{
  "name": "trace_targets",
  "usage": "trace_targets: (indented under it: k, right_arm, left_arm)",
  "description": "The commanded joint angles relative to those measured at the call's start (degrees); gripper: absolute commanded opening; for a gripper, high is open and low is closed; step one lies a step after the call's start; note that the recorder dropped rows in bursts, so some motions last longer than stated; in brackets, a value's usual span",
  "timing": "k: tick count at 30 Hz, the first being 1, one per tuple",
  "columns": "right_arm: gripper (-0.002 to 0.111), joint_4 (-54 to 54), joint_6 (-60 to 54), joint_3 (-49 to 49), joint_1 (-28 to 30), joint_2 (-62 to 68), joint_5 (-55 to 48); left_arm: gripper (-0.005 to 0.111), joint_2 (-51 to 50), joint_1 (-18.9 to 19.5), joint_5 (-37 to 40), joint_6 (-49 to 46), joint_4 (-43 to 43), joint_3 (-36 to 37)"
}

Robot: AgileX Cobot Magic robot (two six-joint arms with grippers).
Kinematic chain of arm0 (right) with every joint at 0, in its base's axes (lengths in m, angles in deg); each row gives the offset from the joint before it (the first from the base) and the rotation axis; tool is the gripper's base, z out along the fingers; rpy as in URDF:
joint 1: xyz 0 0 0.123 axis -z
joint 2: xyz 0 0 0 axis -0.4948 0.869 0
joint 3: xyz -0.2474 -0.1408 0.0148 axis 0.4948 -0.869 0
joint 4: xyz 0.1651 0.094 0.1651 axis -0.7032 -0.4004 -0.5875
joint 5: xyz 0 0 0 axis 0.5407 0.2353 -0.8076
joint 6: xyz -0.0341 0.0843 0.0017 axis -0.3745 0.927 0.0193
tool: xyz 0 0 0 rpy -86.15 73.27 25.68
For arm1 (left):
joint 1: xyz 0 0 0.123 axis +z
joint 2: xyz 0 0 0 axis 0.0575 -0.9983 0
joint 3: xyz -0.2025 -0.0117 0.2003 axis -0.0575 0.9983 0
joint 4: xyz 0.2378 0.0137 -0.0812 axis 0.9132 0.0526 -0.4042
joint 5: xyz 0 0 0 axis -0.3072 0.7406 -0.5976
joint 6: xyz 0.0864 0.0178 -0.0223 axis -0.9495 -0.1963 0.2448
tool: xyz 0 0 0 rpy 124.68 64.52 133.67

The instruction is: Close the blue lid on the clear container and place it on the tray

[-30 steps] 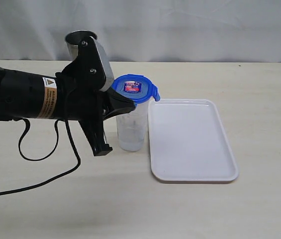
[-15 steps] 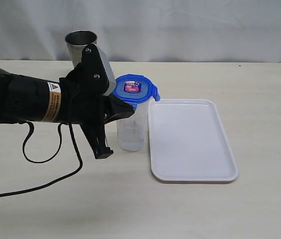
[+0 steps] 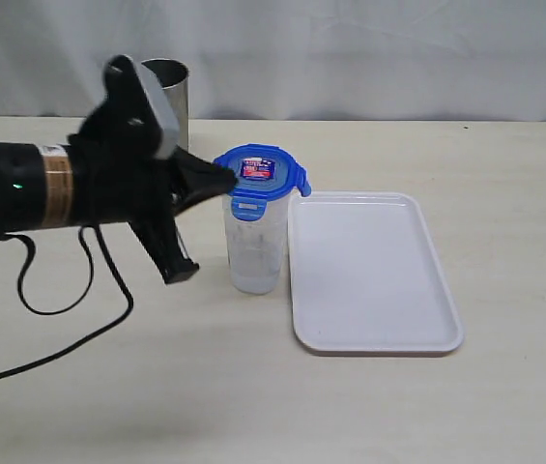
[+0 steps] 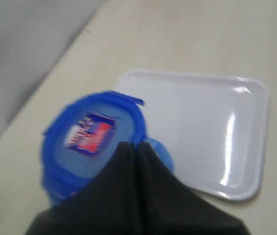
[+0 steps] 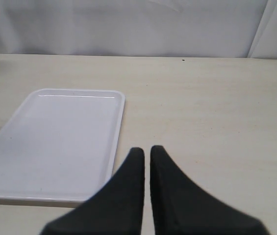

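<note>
The blue lid (image 3: pixel 261 174) sits on top of the clear container (image 3: pixel 256 246), which stands upright on the table just left of the white tray (image 3: pixel 369 271). One flap of the lid sticks out toward the tray. My left gripper (image 3: pixel 226 177) is shut, with its tips at the lid's left rim; whether they touch it I cannot tell. In the left wrist view the shut fingertips (image 4: pixel 134 145) overlap the edge of the lid (image 4: pixel 91 142), with the tray (image 4: pixel 202 127) beyond. My right gripper (image 5: pixel 147 149) is shut on nothing above bare table beside the tray (image 5: pixel 55 142).
A grey steel cup (image 3: pixel 171 82) stands at the back, behind my left arm. A black cable (image 3: pixel 70 309) loops over the table at the left. The right arm does not show in the exterior view.
My left arm has drawn back to the left and risen, so its tips have gone from the lid's front edge, over the front flap, to the lid's left rim. Container, lid and tray have not moved.
</note>
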Motion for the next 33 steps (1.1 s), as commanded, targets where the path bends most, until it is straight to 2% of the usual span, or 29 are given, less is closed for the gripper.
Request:
trace_targets:
  k: [1,6,8,10,12,15,18,20,21,22,23,24,25,26,28,33]
  right_arm:
    - [0.005,-0.1,0.0,-0.2,0.0,-0.3,0.2]
    - [0.005,-0.1,0.0,-0.2,0.0,-0.3,0.2]
    - [0.005,-0.1,0.0,-0.2,0.0,-0.3,0.2]
    - [0.005,-0.1,0.0,-0.2,0.0,-0.3,0.2]
    - [0.005,-0.1,0.0,-0.2,0.0,-0.3,0.2]
    - [0.005,-0.1,0.0,-0.2,0.0,-0.3,0.2]
    - [0.005,-0.1,0.0,-0.2,0.0,-0.3,0.2]
    - [0.005,-0.1,0.0,-0.2,0.0,-0.3,0.2]
    - [0.005,-0.1,0.0,-0.2,0.0,-0.3,0.2]
    - [0.005,-0.1,0.0,-0.2,0.0,-0.3,0.2]
    - [0.005,-0.1,0.0,-0.2,0.0,-0.3,0.2]
    - [0.005,-0.1,0.0,-0.2,0.0,-0.3,0.2]
    - [0.005,-0.1,0.0,-0.2,0.0,-0.3,0.2]
    - [0.005,-0.1,0.0,-0.2,0.0,-0.3,0.2]
    - [0.005,-0.1,0.0,-0.2,0.0,-0.3,0.2]
    - [0.005,-0.1,0.0,-0.2,0.0,-0.3,0.2]
  left_arm:
    - [0.0,4.3,7.2,-12.9,-13.5,-13.5,5.9]
    - [0.0,-1.6,19.0,-31.5,-6.0,2.7,8.0]
    - [0.0,-6.0,24.2,-40.9,-5.6,5.7,7.8]
    - [0.0,-11.4,28.1,-43.5,-5.5,8.5,7.2]
    - [0.0,-16.0,29.8,-43.5,-5.6,12.4,5.3]
    - [0.0,-23.2,29.5,-43.5,-6.9,13.1,1.8]
    - [0.0,-28.9,27.7,-43.5,-7.2,10.1,-2.5]
    - [0.005,-32.9,26.8,-43.5,-8.8,7.9,-6.2]
    - [0.016,-34.7,26.4,-43.5,-8.9,7.8,-8.1]
    - [0.023,-35.5,26.3,-43.5,-8.9,7.4,-8.6]
    - [0.045,-36.8,25.3,-43.5,-8.7,4.9,-9.2]
    - [0.059,-37.1,24.7,-43.5,-9.0,4.0,-9.2]
    - [0.076,-37.7,23.4,-43.5,-11.1,2.6,-9.2]
    - [0.081,-37.7,22.6,-42.4,-11.3,1.8,-9.2]
    - [0.081,-37.7,21.4,-39.9,-11.2,-0.1,-9.2]
    - [0.081,-38.8,18.8,-39.9,-10.3,-0.5,-9.2]
